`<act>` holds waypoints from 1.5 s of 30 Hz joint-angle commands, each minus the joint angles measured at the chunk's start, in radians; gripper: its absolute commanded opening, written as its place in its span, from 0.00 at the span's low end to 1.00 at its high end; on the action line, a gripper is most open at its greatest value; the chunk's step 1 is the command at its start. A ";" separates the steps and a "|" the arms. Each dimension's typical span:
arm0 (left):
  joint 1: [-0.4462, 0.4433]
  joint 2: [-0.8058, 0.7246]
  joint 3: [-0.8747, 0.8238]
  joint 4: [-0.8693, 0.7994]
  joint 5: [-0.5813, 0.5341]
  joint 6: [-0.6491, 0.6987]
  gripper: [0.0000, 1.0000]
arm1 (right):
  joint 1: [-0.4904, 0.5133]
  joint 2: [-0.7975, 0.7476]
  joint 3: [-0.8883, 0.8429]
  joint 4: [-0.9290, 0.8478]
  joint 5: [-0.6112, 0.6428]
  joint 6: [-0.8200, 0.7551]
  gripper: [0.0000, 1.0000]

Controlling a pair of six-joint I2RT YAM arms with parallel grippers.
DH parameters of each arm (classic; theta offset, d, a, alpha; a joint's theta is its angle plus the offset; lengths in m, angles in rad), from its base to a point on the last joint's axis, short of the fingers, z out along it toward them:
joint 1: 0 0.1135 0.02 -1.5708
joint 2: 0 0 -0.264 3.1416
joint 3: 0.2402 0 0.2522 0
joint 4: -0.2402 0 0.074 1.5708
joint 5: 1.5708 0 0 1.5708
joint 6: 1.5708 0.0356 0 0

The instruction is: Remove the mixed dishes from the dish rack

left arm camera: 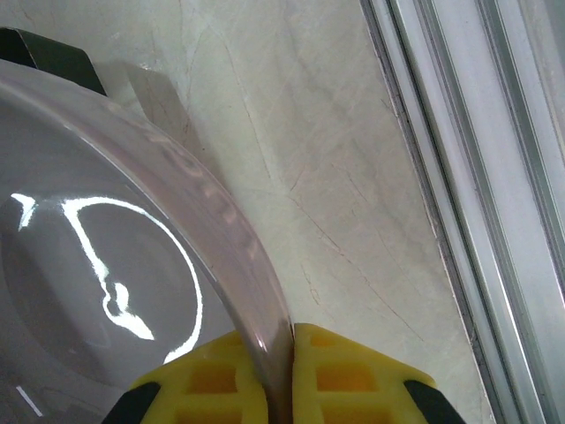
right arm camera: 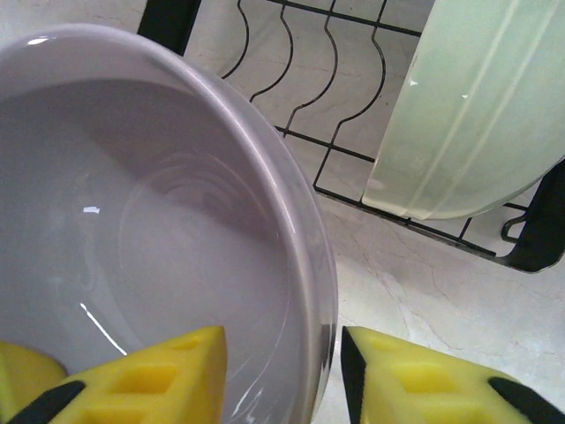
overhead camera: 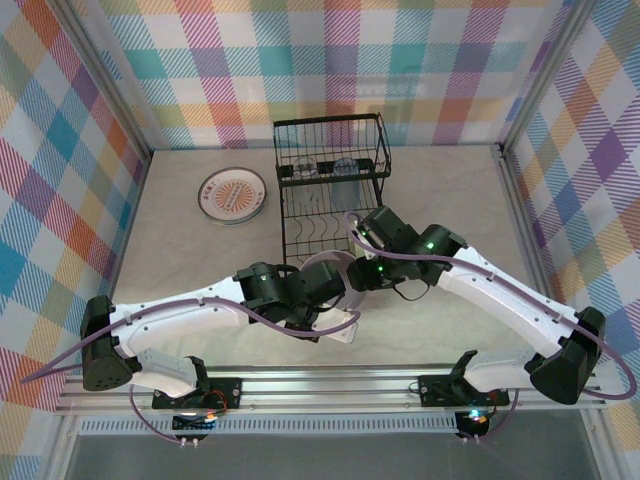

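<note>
A lavender bowl (overhead camera: pixel 326 277) hangs just in front of the black wire dish rack (overhead camera: pixel 330 175), held between the two arms. My left gripper (left arm camera: pixel 281 331) is shut on the bowl's rim (left arm camera: pixel 221 221), with the yellow pads pressed against both sides of the wall. My right gripper (right arm camera: pixel 282 334) is open and straddles the opposite rim of the same bowl (right arm camera: pixel 159 221), one pad inside and one outside, with a gap on each side. A pale green bowl (right arm camera: pixel 459 115) stands on edge in the rack's lower slots (right arm camera: pixel 300 97). Two glass tumblers (overhead camera: pixel 327 167) sit in the raised basket.
A white plate with an orange pattern (overhead camera: pixel 232 194) lies flat on the table left of the rack. Checked walls close in the table at the left, back and right. A metal rail (left arm camera: pixel 494 177) runs along the near edge.
</note>
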 commanded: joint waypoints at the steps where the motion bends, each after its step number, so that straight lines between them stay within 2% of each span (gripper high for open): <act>1: -0.013 -0.025 0.045 0.070 -0.060 0.030 0.00 | 0.007 0.016 -0.002 -0.011 0.002 0.010 0.37; 10: -0.014 -0.031 0.035 0.087 -0.093 0.033 0.00 | 0.011 0.034 -0.003 -0.014 0.005 0.013 0.27; 20: -0.015 -0.033 0.029 0.127 -0.129 0.038 0.00 | 0.014 0.037 -0.014 0.008 -0.013 0.029 0.01; 24: -0.015 -0.035 0.021 0.144 -0.137 0.038 0.01 | 0.014 0.018 -0.027 0.033 -0.012 0.041 0.00; 25: -0.015 -0.036 0.019 0.145 -0.138 0.039 0.06 | 0.014 0.014 -0.028 0.037 -0.009 0.045 0.00; 30: -0.015 -0.061 -0.009 0.180 -0.139 0.040 0.56 | 0.014 -0.011 -0.021 0.050 0.027 0.055 0.00; 34: -0.016 -0.090 -0.043 0.220 -0.152 0.043 0.82 | 0.012 -0.019 -0.004 0.051 0.055 0.058 0.00; 36: -0.018 -0.103 -0.052 0.235 -0.159 0.038 1.00 | 0.011 -0.018 0.009 0.049 0.065 0.055 0.00; 41: -0.018 -0.168 -0.061 0.294 -0.144 0.009 1.00 | -0.001 -0.017 0.040 0.045 0.086 0.050 0.00; 45: -0.018 -0.235 -0.060 0.331 -0.109 -0.065 1.00 | -0.035 -0.038 0.068 0.037 0.102 0.042 0.00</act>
